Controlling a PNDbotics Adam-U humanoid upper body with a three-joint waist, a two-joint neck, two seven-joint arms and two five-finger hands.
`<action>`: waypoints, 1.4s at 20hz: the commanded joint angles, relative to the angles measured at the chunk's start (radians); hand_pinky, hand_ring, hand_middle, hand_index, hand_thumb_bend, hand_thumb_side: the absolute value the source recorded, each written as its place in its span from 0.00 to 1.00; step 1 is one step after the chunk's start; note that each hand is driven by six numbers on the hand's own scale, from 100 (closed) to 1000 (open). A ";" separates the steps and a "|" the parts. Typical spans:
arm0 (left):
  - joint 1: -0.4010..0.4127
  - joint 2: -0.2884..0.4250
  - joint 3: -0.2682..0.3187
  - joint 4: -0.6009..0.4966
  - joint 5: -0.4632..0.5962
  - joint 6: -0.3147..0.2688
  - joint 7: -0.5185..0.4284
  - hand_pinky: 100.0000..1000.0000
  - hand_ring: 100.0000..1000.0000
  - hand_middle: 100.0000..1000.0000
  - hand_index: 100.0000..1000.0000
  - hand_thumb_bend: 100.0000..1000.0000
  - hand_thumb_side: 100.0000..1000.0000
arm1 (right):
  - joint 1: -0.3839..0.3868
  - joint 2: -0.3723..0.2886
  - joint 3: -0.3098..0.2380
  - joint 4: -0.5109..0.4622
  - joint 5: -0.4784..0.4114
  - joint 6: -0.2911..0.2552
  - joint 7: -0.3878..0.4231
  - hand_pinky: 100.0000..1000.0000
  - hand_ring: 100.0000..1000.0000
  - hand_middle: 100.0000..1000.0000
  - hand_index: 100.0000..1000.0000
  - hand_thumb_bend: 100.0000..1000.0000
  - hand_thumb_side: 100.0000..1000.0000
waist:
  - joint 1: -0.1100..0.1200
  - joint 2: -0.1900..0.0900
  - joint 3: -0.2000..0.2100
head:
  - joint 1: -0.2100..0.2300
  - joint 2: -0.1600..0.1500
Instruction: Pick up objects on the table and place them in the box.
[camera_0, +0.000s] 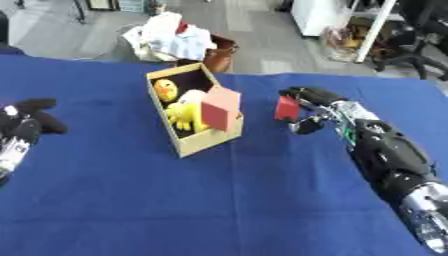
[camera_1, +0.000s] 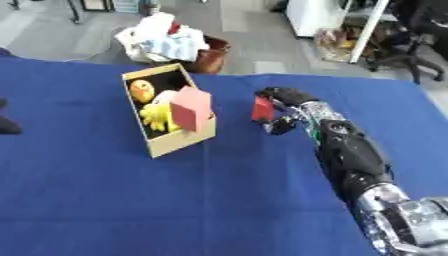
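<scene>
Right hand (camera_0: 308, 107), black with silver joints, at right of centre, fingers and thumb curled round a small red block (camera_0: 286, 108), pinching it just above the blue cloth-covered table (camera_0: 219, 200); its black forearm runs down to the lower right corner, ending in a silver joint; red block held to the right of the box and apart from it. Open tan cardboard box (camera_0: 206, 142), rectangular, standing on the cloth at upper centre of the frame, set askew; inside it, a yellow plush toy with an orange face (camera_0: 167, 90) at the far end and further yellow soft shapes (camera_0: 183, 115) near the middle; a pink-red cube (camera_0: 220, 107) sits at the box's right wall, tilted, partly above the rim. Left hand (camera_0: 26, 122), black, raised at the middle left edge above the cloth, fingers extended and holding nothing, well apart from the box. Beyond the table's far edge, at upper centre, a brown basket (camera_0: 220, 55) heaped with white cloth.
</scene>
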 joint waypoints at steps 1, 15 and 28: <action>-0.012 0.008 0.003 -0.013 -0.001 -0.001 -0.003 0.82 0.69 0.57 0.87 0.00 0.70 | -0.007 -0.012 0.001 0.010 -0.003 0.010 0.020 0.78 0.85 0.85 1.00 0.00 0.21 | 0.022 0.000 0.000 | -0.002 0.008; -0.008 0.006 0.005 -0.013 0.002 0.001 -0.001 0.82 0.69 0.57 0.87 0.00 0.70 | -0.007 -0.013 -0.006 -0.064 -0.059 -0.067 -0.210 0.64 0.60 0.35 0.89 0.00 0.12 | 0.023 -0.005 -0.006 | 0.002 0.013; -0.005 0.010 0.003 -0.014 0.008 0.001 -0.004 0.82 0.69 0.57 0.87 0.00 0.70 | -0.115 0.047 0.025 -0.219 -0.153 -0.198 -0.105 0.66 0.62 0.37 0.91 0.00 0.11 | 0.016 -0.015 -0.001 | -0.010 0.016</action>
